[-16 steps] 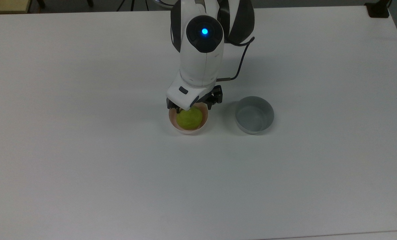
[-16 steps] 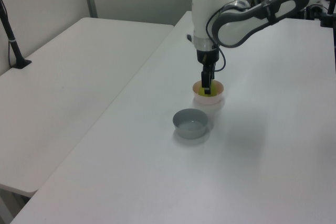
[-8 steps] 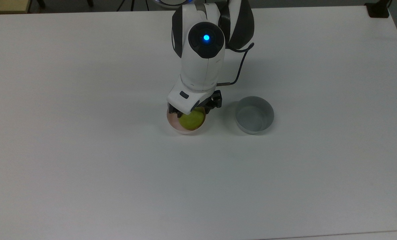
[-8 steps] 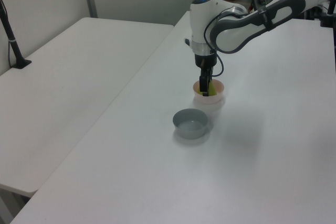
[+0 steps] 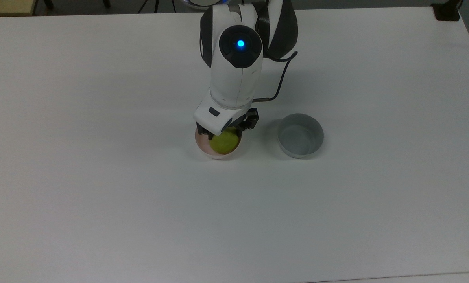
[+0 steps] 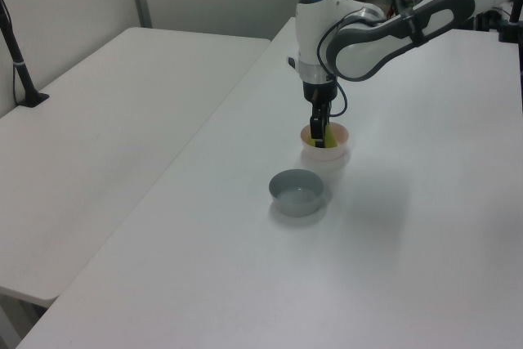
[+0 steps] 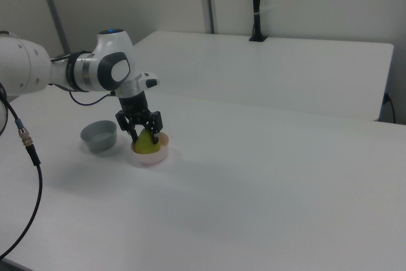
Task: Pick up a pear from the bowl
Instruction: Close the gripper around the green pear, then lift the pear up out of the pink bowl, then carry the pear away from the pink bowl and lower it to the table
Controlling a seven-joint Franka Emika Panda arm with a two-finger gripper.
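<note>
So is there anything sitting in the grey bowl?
No, the grey bowl is empty inside in the top view; the pear sits in the pink bowl.

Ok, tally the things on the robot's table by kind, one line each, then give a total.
Bowls: 2, the pink bowl and the grey bowl.
Pears: 1, the pear, sitting in the pink bowl with the gripper around it.
Total: 3

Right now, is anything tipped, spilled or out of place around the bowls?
Nothing stands out. The small pale pink bowl sits upright with the yellow-green pear inside, the gripper straddling it. The empty grey bowl stands upright beside it, apart.
</note>
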